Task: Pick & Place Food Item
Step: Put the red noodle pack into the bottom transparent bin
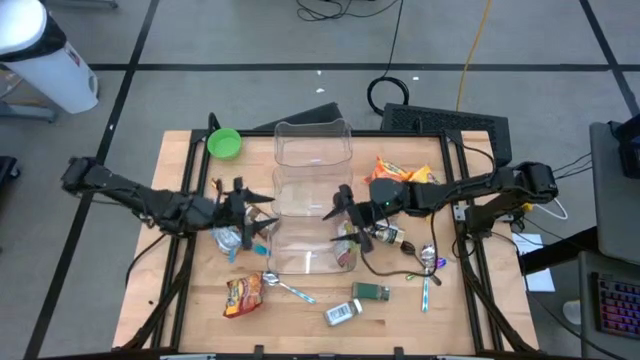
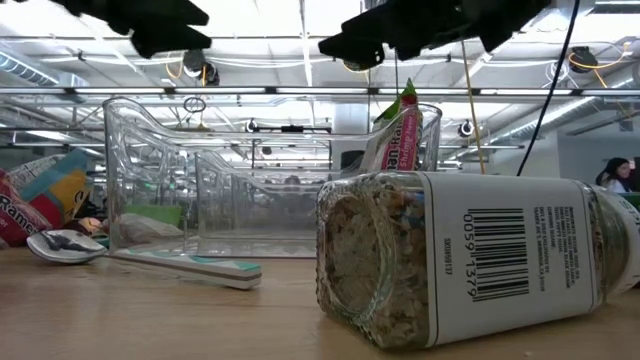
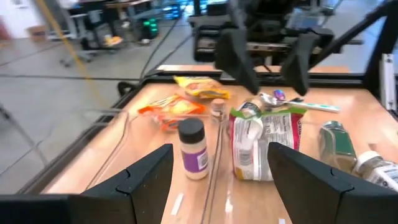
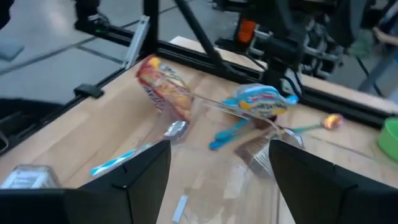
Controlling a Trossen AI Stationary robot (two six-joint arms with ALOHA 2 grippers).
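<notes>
Left gripper [image 1: 262, 212] sits spread, empty, at one side of the clear bin [image 1: 312, 150]. Right gripper [image 1: 352, 215] spread at the opposite side, probably empty, near a snack pouch [image 3: 261, 146].

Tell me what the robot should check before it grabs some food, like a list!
1. Left end effector open and empty: ok, its fingers stand apart with nothing between them.
2. Right end effector open and empty: ok, nothing sits between its fingers.
3. Clear bin upright in the middle of the table, ready for food: ok.
4. Food within view: ok, a red snack bag lies at the front left and an orange snack bag lies at the back right.
5. Two arms far enough apart: cannot tell, both hang close over the bin's sides.
6. Which item to grab first: cannot tell.
</notes>
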